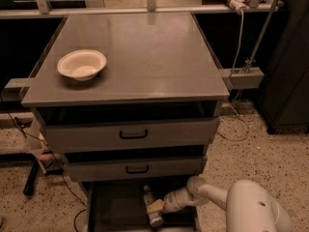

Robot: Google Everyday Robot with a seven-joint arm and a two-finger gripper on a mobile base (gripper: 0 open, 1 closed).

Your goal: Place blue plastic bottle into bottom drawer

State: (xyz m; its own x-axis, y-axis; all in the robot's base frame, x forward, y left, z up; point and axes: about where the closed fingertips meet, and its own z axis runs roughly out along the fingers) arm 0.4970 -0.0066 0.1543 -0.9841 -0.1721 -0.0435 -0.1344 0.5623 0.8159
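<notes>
The blue plastic bottle (148,195) lies lengthwise inside the open bottom drawer (112,208), near its right side, with one end toward the cabinet and the other toward the drawer's front. My gripper (156,207) reaches in from the right, low over the drawer, and sits across the bottle's middle, hiding that part of it. The white arm (251,207) fills the lower right corner.
A white bowl (81,64) stands on the left of the grey cabinet top (154,47). The two upper drawers (133,134) with black handles are slightly pulled out above the bottom drawer. Cables and a stand leg lie on the speckled floor at left (34,178).
</notes>
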